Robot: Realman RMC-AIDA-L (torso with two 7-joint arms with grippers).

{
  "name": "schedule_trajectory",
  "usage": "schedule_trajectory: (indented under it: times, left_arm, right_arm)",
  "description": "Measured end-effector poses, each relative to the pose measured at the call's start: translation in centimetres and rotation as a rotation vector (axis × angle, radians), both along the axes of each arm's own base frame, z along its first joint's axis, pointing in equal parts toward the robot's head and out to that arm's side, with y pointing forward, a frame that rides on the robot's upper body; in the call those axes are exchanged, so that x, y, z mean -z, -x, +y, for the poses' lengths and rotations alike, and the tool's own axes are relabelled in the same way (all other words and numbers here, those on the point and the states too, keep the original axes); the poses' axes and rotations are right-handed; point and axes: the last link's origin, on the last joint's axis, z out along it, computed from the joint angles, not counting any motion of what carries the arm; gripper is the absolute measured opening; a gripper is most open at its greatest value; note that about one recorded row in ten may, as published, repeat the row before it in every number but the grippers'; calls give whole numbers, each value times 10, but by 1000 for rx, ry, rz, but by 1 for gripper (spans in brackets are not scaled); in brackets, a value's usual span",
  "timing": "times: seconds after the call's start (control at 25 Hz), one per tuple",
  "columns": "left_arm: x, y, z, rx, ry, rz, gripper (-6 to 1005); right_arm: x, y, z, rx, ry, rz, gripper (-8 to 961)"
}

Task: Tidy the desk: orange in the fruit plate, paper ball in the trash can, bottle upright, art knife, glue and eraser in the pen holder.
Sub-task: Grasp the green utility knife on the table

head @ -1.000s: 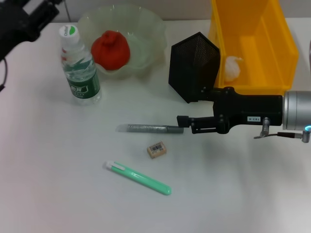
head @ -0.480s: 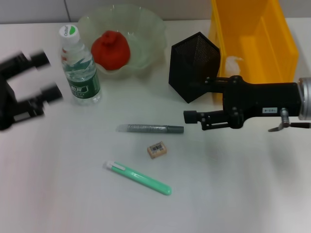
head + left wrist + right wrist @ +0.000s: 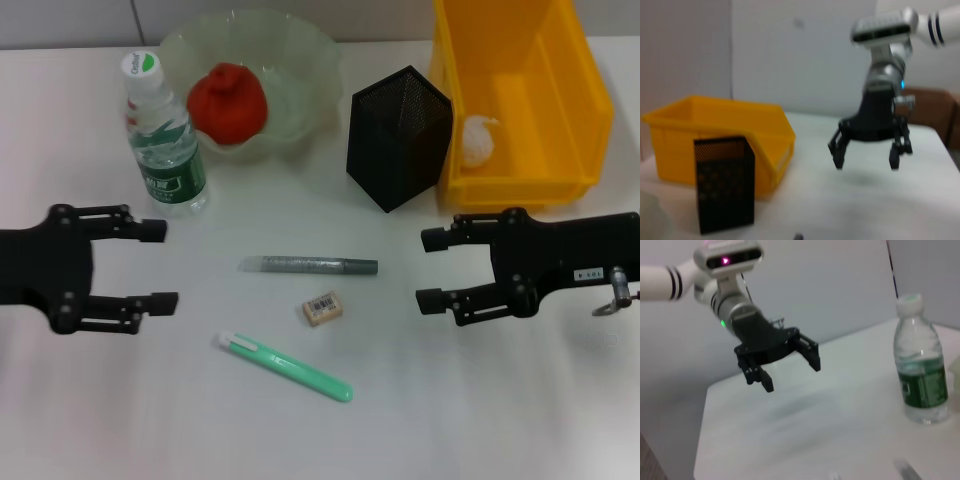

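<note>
The desk [image 3: 120,400] is a plain white tabletop. Along its far side stand the bottle [image 3: 163,140], upright, the fruit plate [image 3: 310,60] just beside it, the pen holder [image 3: 398,135], and the trash can [image 3: 580,100] touching or nearly touching the holder. Nearer the middle lie a grey stick [image 3: 308,266], probably the glue, the eraser [image 3: 323,307] just below it, and a green art knife [image 3: 285,367] lying at a slant.

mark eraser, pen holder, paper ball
eraser [image 3: 323,307], head view, on its barcode label.
pen holder [image 3: 395,150], head view, on its front mesh wall.
paper ball [image 3: 478,138], head view, on the middle of the wad, inside the trash can [image 3: 520,185].
</note>
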Motion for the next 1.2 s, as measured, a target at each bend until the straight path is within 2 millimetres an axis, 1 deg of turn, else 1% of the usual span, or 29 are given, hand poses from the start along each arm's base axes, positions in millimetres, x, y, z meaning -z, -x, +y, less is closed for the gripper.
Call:
schedule_trajectory:
  times: [0.04,0.12,0.16,0.2,0.32,0.4,0.48,0.52,0.56,0.64,0.68,0.72,0.8,0.96,1.0,1.04,1.2]
  left_arm:
    - [3,-3,6,19,21,45,789]
    - [3,-3,6,19,21,45,790]
    - [7,-6,12,37,41,85,790]
    - [16,-11,22,74,79,168,790]
    - [21,-14,26,91,94,205,788]
    - [34,-18,34,129,131,296,785]
    - [44,-19,36,149,149,336,784]
    - [44,-19,36,149,149,336,784]
    - [51,-20,37,165,160,365,784]
    - [51,-20,37,165,160,365,785]
    - [65,-23,38,195,182,411,785]
    - [65,-23,38,195,182,411,785]
    - [77,-26,41,218,191,451,783]
    - [77,-26,41,218,191,451,773]
    - [87,-31,45,239,197,495,771]
    - [92,-33,47,250,208,513,768]
    - [95,-35,47,256,219,520,758]
  right_arm:
    - [0,-2,0,8,-1,-4,823]
    - [1,-4,-1,22,-7,-5,823]
    - [0,-6,-1,33,-17,-4,823]
    - [0,-6,-1,33,-17,-4,823]
    - [1,-6,0,45,-30,5,823]
    - [1,-6,1,48,-34,7,823]
    - [3,-5,2,52,-37,7,823]
    - [3,-5,2,52,-37,7,823]
    - [3,-5,2,52,-38,6,823]
    - [4,-5,2,52,-39,6,823]
    - [4,-4,3,51,-40,6,823]
    - [4,-4,3,51,-40,6,823]
    - [4,-4,3,49,-40,5,823]
    - [4,-4,3,48,-41,5,823]
    - [4,-4,3,47,-41,5,823]
    - [4,-4,3,47,-42,5,823]
    - [4,-4,3,46,-45,4,823]
